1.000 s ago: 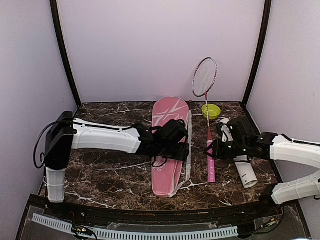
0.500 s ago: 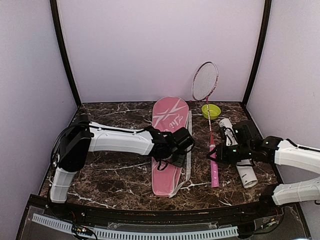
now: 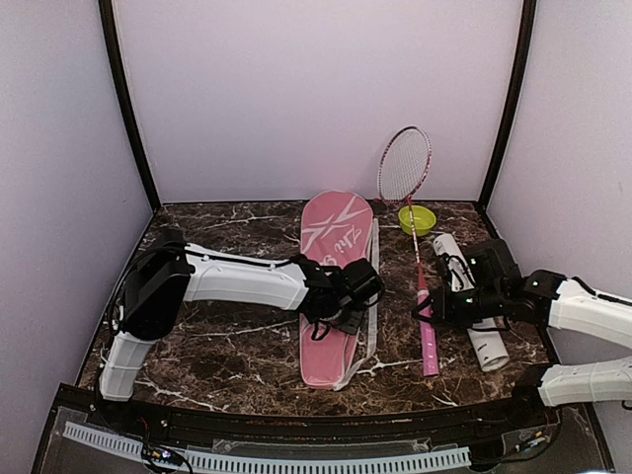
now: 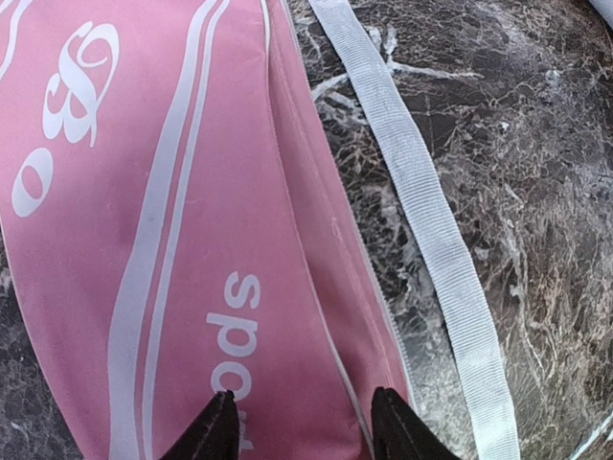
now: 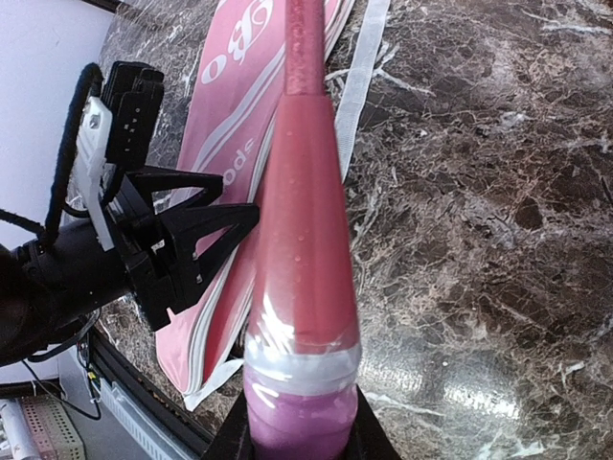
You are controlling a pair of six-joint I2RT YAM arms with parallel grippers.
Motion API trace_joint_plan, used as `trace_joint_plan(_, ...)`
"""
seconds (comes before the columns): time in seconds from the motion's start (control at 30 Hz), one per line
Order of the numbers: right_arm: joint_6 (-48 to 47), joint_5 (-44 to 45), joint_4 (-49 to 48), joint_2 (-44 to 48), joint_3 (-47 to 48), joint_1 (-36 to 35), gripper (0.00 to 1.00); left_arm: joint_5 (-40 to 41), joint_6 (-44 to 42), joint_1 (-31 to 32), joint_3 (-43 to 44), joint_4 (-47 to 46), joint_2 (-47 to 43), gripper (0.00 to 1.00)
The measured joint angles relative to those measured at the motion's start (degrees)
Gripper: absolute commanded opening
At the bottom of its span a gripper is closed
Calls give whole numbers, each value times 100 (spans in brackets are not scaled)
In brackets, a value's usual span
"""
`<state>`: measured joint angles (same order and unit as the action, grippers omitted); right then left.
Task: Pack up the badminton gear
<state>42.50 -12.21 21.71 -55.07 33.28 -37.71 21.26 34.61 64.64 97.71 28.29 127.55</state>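
We see the right gripper (image 5: 299,443) clamped on the racket (image 3: 430,346), its fingers (image 5: 236,443) pinching the pink grip just below the clear band where the grip meets the red cone of the shaft. The racket sits at a slant. Its butt end is low over the marble table (image 3: 217,346) toward the front, and its red-pink head is raised against the back wall (image 3: 296,89), above the lime-green bowl (image 3: 417,218). We cannot tell whether the butt touches the marble. Just to the right of the racket the white tube (image 3: 491,348) lies on its side, partly hidden under the right arm. The long pink racket cover (image 3: 331,232) lies flat on the table to the left of the racket, wide end toward the wall. The left gripper (image 4: 305,426) is over the cover's right edge with its jaws half open and closing, the pink fabric between them — whether the tips press the fabric we cannot tell. A white strap (image 4: 431,220) runs along the marble just beside that edge.
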Motion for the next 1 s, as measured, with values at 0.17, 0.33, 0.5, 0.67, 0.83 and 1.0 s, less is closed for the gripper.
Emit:
trace_joint_plan(0.17,-11,-125,267,118,0,0,0,-22,17,-37,2,-26,118,7)
trace_joint_plan(0.33,-2,-382,739,485,0,0,0,162,111,-50,103,105,120,0)
trace_joint_plan(0.5,37,-807,1270,988,-76,0,0,258,234,-111,-144,63,-103,0)
trace_joint_plan(0.67,133,-1307,1773,1305,-149,0,0,48,378,-557,-1088,-280,-1019,0)
trace_joint_plan(0.83,238,-1725,2162,1440,-190,0,0,-289,527,-1172,-2070,-879,-1982,0)
trace_joint_plan(1.0,387,-2103,2500,1639,-190,0,0,-459,619,-1451,-2498,-1209,-2376,0)
